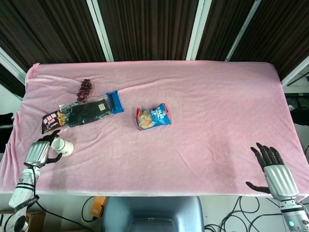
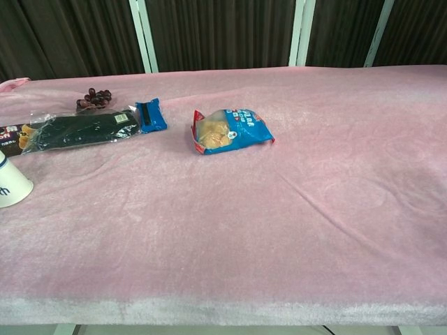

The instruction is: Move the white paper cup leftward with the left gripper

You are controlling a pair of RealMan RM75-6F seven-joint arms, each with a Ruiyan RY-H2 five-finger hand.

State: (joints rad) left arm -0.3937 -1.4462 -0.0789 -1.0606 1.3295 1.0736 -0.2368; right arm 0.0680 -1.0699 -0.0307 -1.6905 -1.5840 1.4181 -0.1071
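The white paper cup (image 1: pixel 63 147) with a blue band stands on the pink cloth near the table's front left corner. In the chest view the cup (image 2: pixel 12 186) is cut off by the left edge, and no fingers show on it. My left hand (image 1: pixel 38 153) sits just left of the cup. Its fingers (image 1: pixel 49 137) are spread above the cup and its thumb below, loosely flanking the cup's left end. My right hand (image 1: pixel 276 175) hovers at the front right edge, fingers spread and holding nothing.
A dark snack packet (image 1: pixel 86 112) with a blue end lies behind the cup, and a small dark wrapper (image 1: pixel 49 121) is at its left end. A bunch of dark grapes (image 1: pixel 85 90) is further back. A blue chip bag (image 1: pixel 153 116) lies mid-table. The table's left edge is close to my left hand.
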